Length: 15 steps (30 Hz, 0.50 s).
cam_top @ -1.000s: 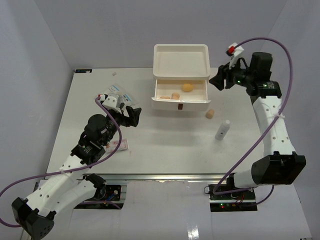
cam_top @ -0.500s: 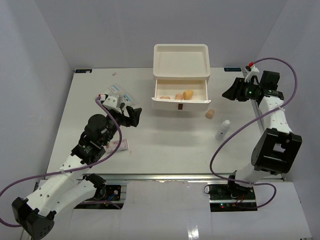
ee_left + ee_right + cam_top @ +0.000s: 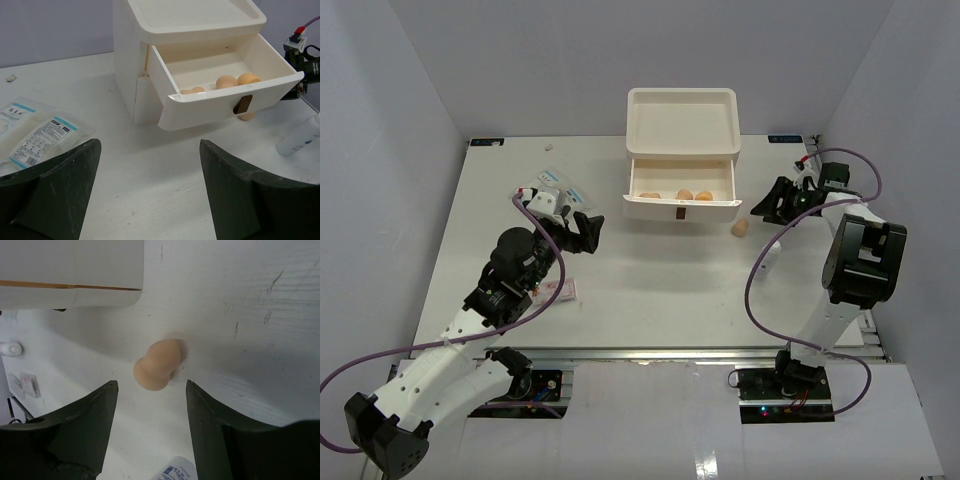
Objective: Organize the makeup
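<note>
The white box (image 3: 681,120) has its top drawer (image 3: 638,183) pulled out, with three tan sponges (image 3: 684,195) lying in it. A fourth sponge (image 3: 741,228) lies on the table right of the drawer. My right gripper (image 3: 767,203) hovers low beside it, open. In the right wrist view that sponge (image 3: 157,364) sits just beyond the open fingertips (image 3: 111,390), not between them. A white tube (image 3: 766,262) stands nearer the front. My left gripper (image 3: 588,230) is wide open and empty, facing the drawer (image 3: 225,97). Clear packets (image 3: 555,185) lie at the left.
A small pink-labelled item (image 3: 560,291) lies by the left arm. The tube's top (image 3: 177,471) shows under the right gripper, close to its fingers. A purple cable loops over the table at the right, and the box corner (image 3: 70,270) stands just beyond the loose sponge.
The right arm has moved toward the front and down to the table beside the loose sponge, its jaws a little wider. A third sponge has settled in the drawer. The left arm is still.
</note>
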{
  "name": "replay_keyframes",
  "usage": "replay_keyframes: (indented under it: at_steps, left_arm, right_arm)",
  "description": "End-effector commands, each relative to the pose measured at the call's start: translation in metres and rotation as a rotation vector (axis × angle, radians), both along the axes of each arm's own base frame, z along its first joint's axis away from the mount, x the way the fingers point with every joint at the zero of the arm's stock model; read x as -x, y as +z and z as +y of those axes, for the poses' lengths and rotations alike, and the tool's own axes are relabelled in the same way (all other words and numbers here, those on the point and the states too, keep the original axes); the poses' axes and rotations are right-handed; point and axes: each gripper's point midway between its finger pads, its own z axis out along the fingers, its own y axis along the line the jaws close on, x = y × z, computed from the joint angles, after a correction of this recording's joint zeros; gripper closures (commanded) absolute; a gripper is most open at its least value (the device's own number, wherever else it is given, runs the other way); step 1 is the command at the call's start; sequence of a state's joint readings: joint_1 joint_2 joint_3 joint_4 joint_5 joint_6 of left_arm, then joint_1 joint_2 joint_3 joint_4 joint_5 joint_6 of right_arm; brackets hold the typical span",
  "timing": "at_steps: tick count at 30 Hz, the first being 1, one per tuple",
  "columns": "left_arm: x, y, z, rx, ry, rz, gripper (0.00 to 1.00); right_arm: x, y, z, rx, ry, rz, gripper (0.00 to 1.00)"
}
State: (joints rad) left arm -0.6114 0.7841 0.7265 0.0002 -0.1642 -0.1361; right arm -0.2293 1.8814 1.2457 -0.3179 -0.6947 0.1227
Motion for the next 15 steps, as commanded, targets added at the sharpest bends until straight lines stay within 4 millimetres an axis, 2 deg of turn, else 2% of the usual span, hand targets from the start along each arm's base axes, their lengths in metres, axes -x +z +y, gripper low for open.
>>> replay_keyframes:
  at_steps: [1,7,15]
  left_arm:
    - [-0.001,0.002,0.000,-0.007,-0.009,-0.011,0.09]
    - [-0.002,-0.001,-0.001,-0.011,-0.009,-0.005,0.09]
    - [-0.004,-0.005,-0.001,-0.019,-0.004,0.005,0.09]
  right_arm:
    - [-0.005,-0.011,0.016,-0.021,0.022,0.011,0.37]
    - [-0.007,-0.024,0.027,-0.016,0.041,0.036,0.38]
    - [-0.004,-0.048,0.029,-0.004,0.026,0.097,0.41]
